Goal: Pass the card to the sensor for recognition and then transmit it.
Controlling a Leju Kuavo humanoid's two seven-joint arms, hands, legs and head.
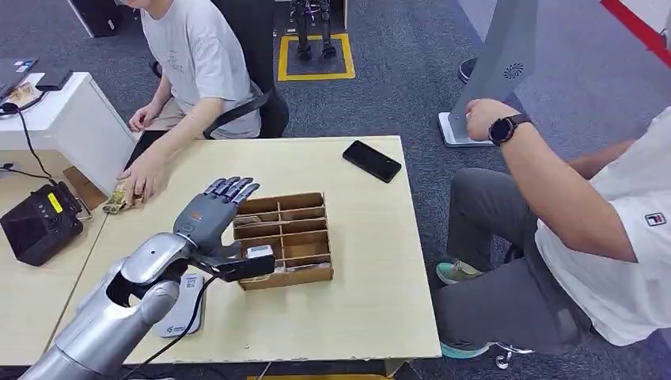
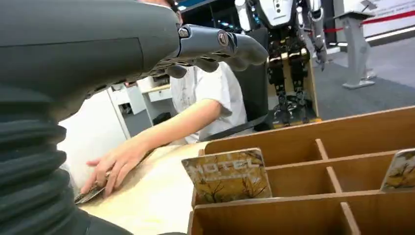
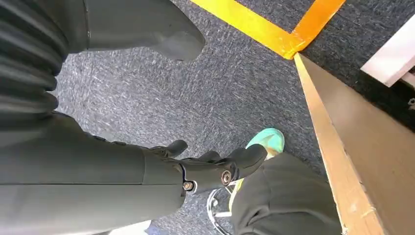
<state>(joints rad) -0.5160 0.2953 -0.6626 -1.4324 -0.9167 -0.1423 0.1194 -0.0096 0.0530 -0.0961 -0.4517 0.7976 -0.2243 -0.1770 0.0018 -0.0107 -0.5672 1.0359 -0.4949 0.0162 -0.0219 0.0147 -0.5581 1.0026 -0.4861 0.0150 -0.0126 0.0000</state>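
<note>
Card [image 2: 228, 175] stands upright in a compartment in the second row from the back of the wooden divider box [image 1: 285, 237], printed face reading "HOTEL" toward the left wrist camera. Nothing is gripping it. A second card [image 2: 400, 170] stands in a compartment further along the same row, cut off by the picture edge.

Box sits mid-surface, nearer the front edge than the back edge. In the head view, something pale [image 1: 259, 252] shows above the box's left end; can't tell if it's a card.

Left hand [image 1: 215, 218] hovers over the box's left end, fingers straight and spread, thumb out to the side. It's empty. From the left wrist camera, the fingers [image 2: 215, 46] are well above the card, not touching it.

Right hand [image 3: 205, 166] hangs beside the surface over grey carpet, fingers loosely curled with gaps between them, holding nothing.

Sensor [image 1: 182, 305], a flat white pad with a cable, lies on the surface near the front left corner, partly under the left forearm.

Black phone [image 1: 372, 161] lies near the back right corner. One person's hand [image 1: 142, 178] rests on a small stack of cards [image 1: 117, 201] at the left edge. A second person [image 1: 570, 237] sits off the right edge, wearing a wristwatch [image 1: 506, 127]. A black device [image 1: 39, 222] sits on the adjoining desk to the left.
</note>
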